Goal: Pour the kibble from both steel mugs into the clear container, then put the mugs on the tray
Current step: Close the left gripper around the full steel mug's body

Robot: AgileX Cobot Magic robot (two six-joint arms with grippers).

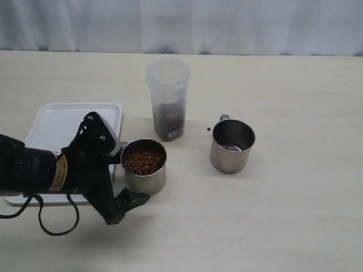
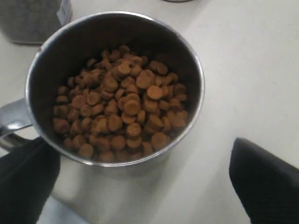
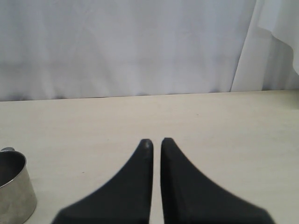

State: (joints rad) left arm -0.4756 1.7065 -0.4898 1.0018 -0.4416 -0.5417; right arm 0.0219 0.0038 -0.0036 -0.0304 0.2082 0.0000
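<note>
Nearest of all, on the tray side of the clear container (image 1: 168,99) and well in front of it, the left pincer (image 1: 131,173) stands wide, one jaw on each side of the full steel mug (image 1: 145,165). It brackets the mug but does not clamp it. The left wrist view shows bare desk between the mug wall and one jaw, while the other jaw sits close by the loop handle (image 2: 11,122); whether it touches there I cannot tell. The mug stands upright, its long axis vertical, and is filled nearly level with kibble (image 2: 119,107). So the coming move turns on this: the mug lies off-centre, toward the handle-side jaw, and the pincer must still shift and move forward, then close, before the lift and tilt toward the container, and the left arm is plainly the nearer one.

On the container's other side, just in front of it, the second steel mug (image 1: 231,146) stands upright and looks empty. One stray pellet (image 1: 209,129) lies between it and the container. The right pincer (image 3: 156,142) is closed on nothing, jaws almost meeting, with that mug's rim at the edge of its view.

The tray (image 1: 57,122) lies beside the container, partly under the left arm, and carries no mug. The container itself is about a third full.

The desk (image 1: 295,215) is pale and matte, and a white curtain (image 1: 181,25) hangs behind it.
</note>
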